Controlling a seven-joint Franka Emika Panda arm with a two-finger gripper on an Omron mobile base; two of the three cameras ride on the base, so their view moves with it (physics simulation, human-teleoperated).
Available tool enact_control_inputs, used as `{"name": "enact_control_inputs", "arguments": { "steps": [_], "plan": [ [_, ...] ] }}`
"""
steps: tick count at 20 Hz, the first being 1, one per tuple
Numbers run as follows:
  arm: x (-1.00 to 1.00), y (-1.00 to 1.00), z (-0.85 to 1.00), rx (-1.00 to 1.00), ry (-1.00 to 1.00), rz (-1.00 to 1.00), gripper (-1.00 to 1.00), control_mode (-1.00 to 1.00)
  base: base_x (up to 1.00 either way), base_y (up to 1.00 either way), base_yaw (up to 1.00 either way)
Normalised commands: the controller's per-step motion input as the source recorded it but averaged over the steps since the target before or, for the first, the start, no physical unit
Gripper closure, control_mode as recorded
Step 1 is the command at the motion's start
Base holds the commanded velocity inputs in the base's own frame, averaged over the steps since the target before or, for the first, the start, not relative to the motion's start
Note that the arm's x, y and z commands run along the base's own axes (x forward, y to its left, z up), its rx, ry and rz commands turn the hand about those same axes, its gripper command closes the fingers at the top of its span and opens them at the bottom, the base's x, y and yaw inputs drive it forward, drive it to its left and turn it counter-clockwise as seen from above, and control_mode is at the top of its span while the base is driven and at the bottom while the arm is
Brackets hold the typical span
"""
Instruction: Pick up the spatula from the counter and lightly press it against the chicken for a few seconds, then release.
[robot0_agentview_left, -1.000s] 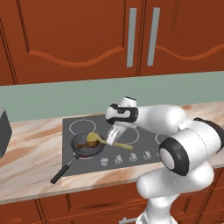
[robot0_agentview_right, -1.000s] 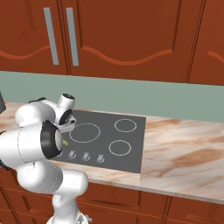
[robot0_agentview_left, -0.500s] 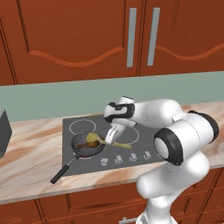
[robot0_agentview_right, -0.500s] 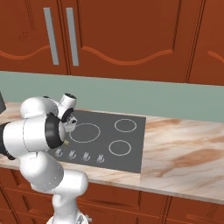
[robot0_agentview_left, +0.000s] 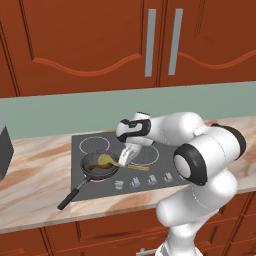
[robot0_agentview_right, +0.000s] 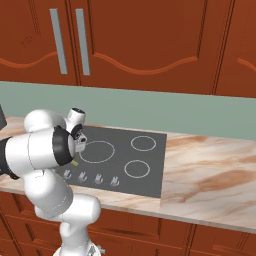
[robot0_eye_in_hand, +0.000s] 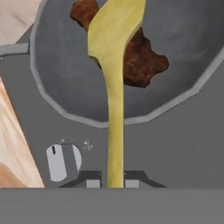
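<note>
A yellow wooden spatula (robot0_eye_in_hand: 114, 87) runs up from between my fingertips, and its broad blade lies over the brown chicken piece (robot0_eye_in_hand: 146, 61) in the dark frying pan (robot0_eye_in_hand: 61, 74). My gripper (robot0_eye_in_hand: 115, 183) is shut on the spatula's handle. In the left base view the gripper (robot0_agentview_left: 126, 156) slants down toward the pan (robot0_agentview_left: 100, 171) on the front left burner, with the spatula (robot0_agentview_left: 107, 160) reaching over the chicken (robot0_agentview_left: 94, 165). The pan's black handle (robot0_agentview_left: 72, 193) points toward the counter's front edge.
The black cooktop (robot0_agentview_left: 125, 162) sits in a marble counter (robot0_agentview_right: 210, 175) with a row of knobs (robot0_agentview_right: 95, 177) along its front. A dark appliance (robot0_agentview_left: 4, 152) stands at the far left. Wooden cabinets (robot0_agentview_left: 150, 40) hang above a green backsplash.
The hand has eased slightly lower and leftward toward the pan with the spatula; the elbow has swung forward. Pan and chicken stay put.
</note>
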Motion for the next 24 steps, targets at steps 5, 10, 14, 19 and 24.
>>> {"name": "enact_control_inputs", "arguments": {
  "steps": [5, 10, 14, 19, 24],
  "plan": [
    [0.05, 0.00, 0.00, -0.02, 0.01, 0.00, 1.00, -1.00, 0.00, 0.00, 0.00],
    [0.04, 0.00, -0.03, -0.02, 0.02, 0.00, 1.00, -1.00, 0.00, 0.00, 0.00],
    [0.02, 0.00, -0.04, -0.02, 0.02, 0.00, 1.00, -1.00, 0.00, 0.00, 0.00],
    [0.02, 0.00, -0.05, -0.02, 0.02, 0.00, 1.00, -1.00, 0.00, 0.00, 0.00],
    [0.04, 0.00, -0.07, -0.02, 0.02, 0.00, 1.00, -1.00, 0.00, 0.00, 0.00]
  ]
}}
